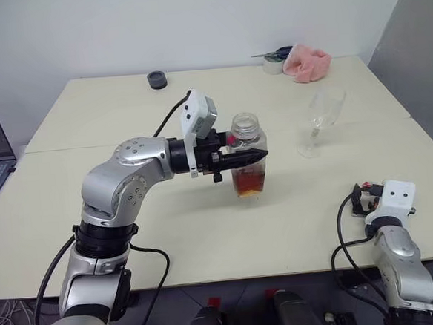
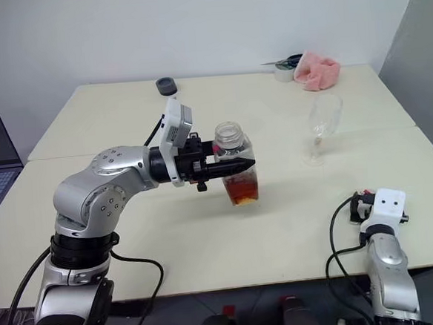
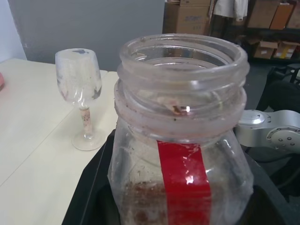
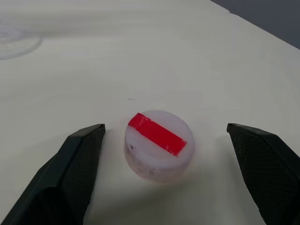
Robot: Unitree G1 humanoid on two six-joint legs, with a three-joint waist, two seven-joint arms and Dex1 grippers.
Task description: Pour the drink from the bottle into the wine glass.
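While you look at the lower right of the head views, your right gripper (image 4: 164, 176) sits low on the table (image 1: 170, 240) with its black fingers (image 4: 70, 173) spread wide, gripping nothing; the white cap (image 4: 158, 144) with its red strip lies on the table between them, touching neither. Mid-frame, your left gripper (image 1: 246, 159) is clamped around the uncapped bottle (image 1: 248, 156), held upright above the table, the drink (image 1: 249, 181) filling its lower part. Farther, upper right, the wine glass (image 1: 323, 118) stands well apart.
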